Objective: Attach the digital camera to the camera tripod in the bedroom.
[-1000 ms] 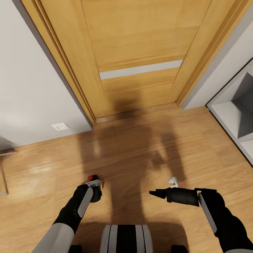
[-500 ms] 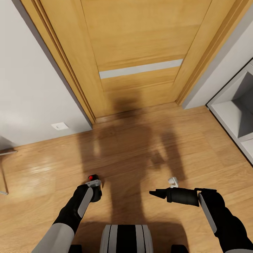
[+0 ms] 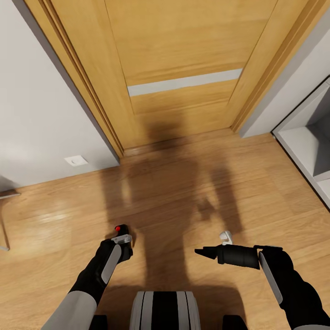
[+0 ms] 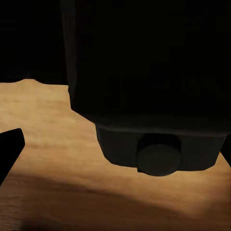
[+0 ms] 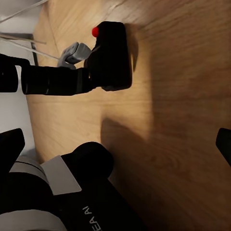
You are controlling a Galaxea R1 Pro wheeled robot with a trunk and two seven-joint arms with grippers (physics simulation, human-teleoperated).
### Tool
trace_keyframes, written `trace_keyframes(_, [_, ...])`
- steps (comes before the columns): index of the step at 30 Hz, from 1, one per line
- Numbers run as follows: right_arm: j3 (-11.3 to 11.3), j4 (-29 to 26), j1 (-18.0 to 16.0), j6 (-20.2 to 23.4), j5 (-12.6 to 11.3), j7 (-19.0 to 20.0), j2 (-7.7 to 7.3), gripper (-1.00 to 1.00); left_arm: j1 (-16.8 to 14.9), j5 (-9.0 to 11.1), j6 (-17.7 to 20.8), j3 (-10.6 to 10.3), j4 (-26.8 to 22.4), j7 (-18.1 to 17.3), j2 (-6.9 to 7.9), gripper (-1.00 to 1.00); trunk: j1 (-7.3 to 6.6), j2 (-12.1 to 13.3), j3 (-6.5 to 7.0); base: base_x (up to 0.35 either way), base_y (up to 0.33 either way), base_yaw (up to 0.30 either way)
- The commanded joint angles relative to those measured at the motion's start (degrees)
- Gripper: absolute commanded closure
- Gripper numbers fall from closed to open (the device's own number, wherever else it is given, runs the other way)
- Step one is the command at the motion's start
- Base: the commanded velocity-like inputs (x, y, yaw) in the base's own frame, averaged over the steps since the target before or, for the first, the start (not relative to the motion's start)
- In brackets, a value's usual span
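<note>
Within the left tool (image 3: pixel 123 242), a black red-buttoned digital camera (image 5: pixel 111 55).

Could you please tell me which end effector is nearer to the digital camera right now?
Left. The left end effector is shut on the digital camera, holding it above the wood floor. The right end effector hangs apart from it, off to the camera's right, fingers pointing toward it.
</note>
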Motion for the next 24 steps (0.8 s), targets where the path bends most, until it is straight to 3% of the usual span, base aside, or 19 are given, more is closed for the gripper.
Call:
trace_keyframes(1, [0.0, 0.0, 0.0, 0.4, -0.3, 0.0, -0.01, -1.00, 0.0, 0.6, 0.1, 0.1, -0.1, 0.5, -0.03, -1.00, -0.01, 0.0, -0.03, 0.000, 0.000, 0.000])
trace_keyframes(21, [-0.1, 0.0, 0.0, 0.4, -0.3, -0.1, -0.01, -1.00, 0.0, 0.6, -0.4, 0.1, -0.3, 0.1, 0.01, -1.00, -0.01, 0.0, -0.03, 0.000, 0.000, 0.000])
trace_keyframes(24, [-0.1, 0.0, 0.0, 0.4, -0.3, -0.1, -0.01, -1.00, 0.0, 0.6, -1.9, 0.1, -0.2, 0.1, 0.03, -1.00, -0.01, 0.0, -0.03, 0.000, 0.000, 0.000])
